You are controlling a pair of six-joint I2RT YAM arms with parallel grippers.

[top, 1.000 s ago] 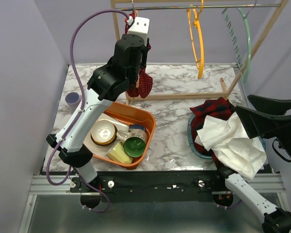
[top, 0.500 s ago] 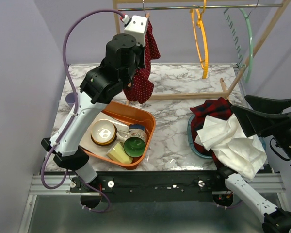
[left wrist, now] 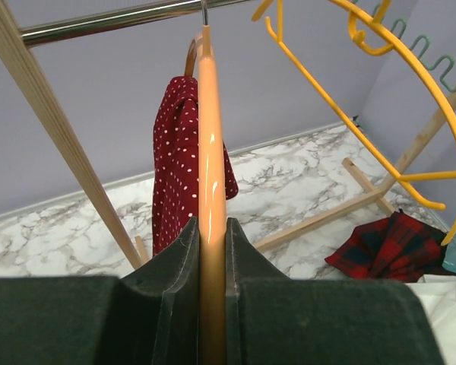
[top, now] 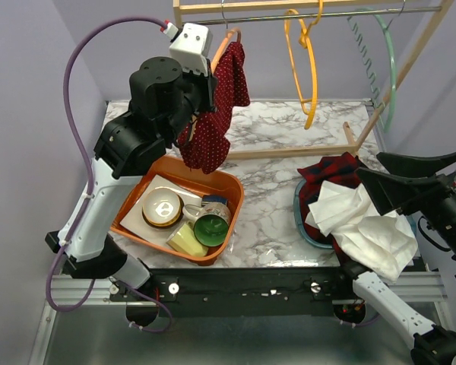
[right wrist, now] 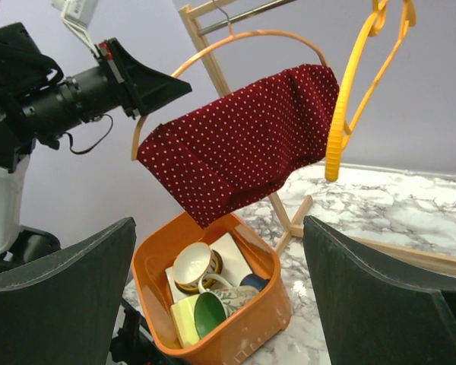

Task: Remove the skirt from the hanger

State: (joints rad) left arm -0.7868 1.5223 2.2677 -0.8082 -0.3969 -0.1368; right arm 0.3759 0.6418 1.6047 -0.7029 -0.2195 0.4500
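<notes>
Marble tabletop [top: 273,137] fills the overhead view, with a wooden rack and its metal rail [top: 349,10] along the far edge. Your left arm [top: 156,99] is raised toward the rail's left end. The orange hanger [top: 226,42] hangs there with the red polka-dot skirt [top: 213,122] on it, above the far side of the orange bin [top: 235,201]. A yellow hanger [top: 314,76] and a green hanger [top: 390,76] hang further right. Your right gripper [top: 401,175] hovers over the white cloth [top: 365,228] and plaid cloth [top: 330,169] heaped in a teal basin [top: 299,211]. Its jaws are spread wide with nothing between them.

From the left wrist, your left gripper [left wrist: 211,251] is pinched tight on the hanger's orange arm, which runs straight up to the hook at the rail. The skirt hangs on the far side of that arm, to its left in this view, well above the table.

From the right wrist, the two fingers [right wrist: 61,304] stand far apart at the frame's edges. Between them you see the skirt slung across the hanger's lower span, sagging to a point over the bin, which holds a bowl [right wrist: 191,266] and a green cup [right wrist: 209,312]. You can't tell from here how the skirt is fastened; it looks simply folded over.
</notes>
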